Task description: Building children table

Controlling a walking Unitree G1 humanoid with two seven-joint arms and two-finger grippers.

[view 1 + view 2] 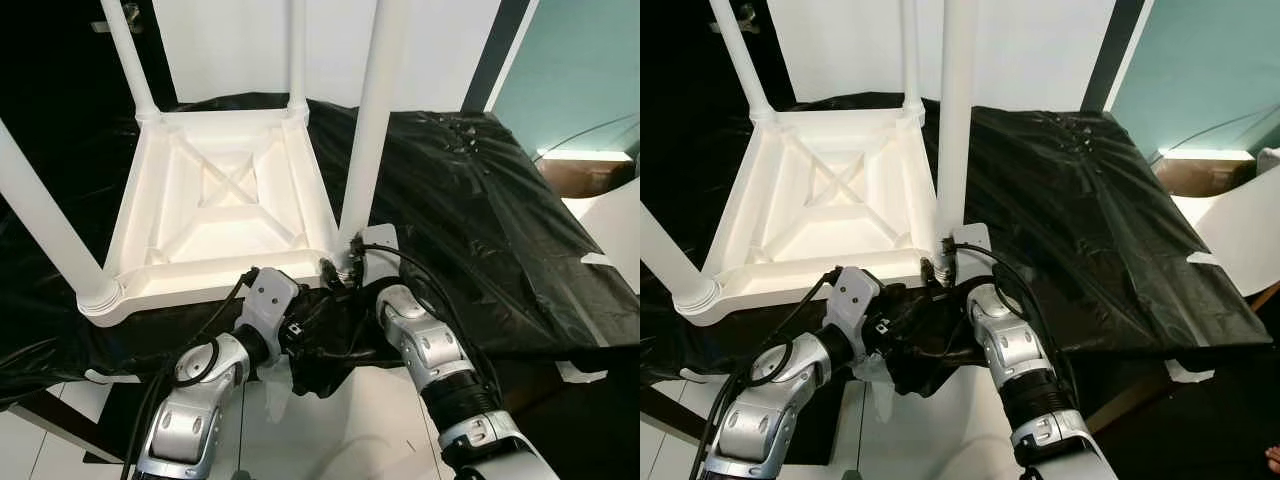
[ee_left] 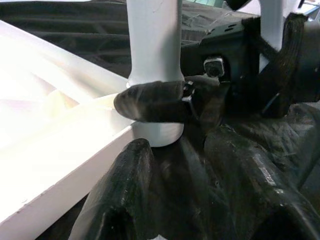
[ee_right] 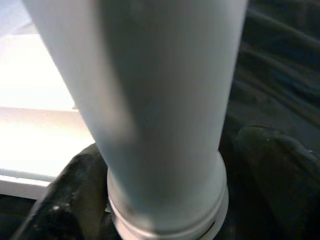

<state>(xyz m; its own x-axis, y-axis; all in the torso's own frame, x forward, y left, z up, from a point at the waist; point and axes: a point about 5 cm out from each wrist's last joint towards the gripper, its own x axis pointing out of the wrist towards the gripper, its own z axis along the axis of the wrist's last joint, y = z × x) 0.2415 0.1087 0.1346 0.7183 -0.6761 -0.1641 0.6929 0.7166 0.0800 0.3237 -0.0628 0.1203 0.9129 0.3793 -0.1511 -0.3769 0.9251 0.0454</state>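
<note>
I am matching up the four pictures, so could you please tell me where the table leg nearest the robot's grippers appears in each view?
Left eye: table leg, right of centre.
Right eye, centre.
Left wrist, upper middle, a black finger across its base.
Right wrist, centre, close up.
Shared landmark: the upturned white tabletop.

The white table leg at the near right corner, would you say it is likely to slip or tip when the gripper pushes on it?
The white table leg looks smooth and round, so it could slip in the right gripper closing around its base. It is tall and narrow, so a push high up would probably tilt it. The upturned table top looks rigid and ribbed, and should stay put.
</note>
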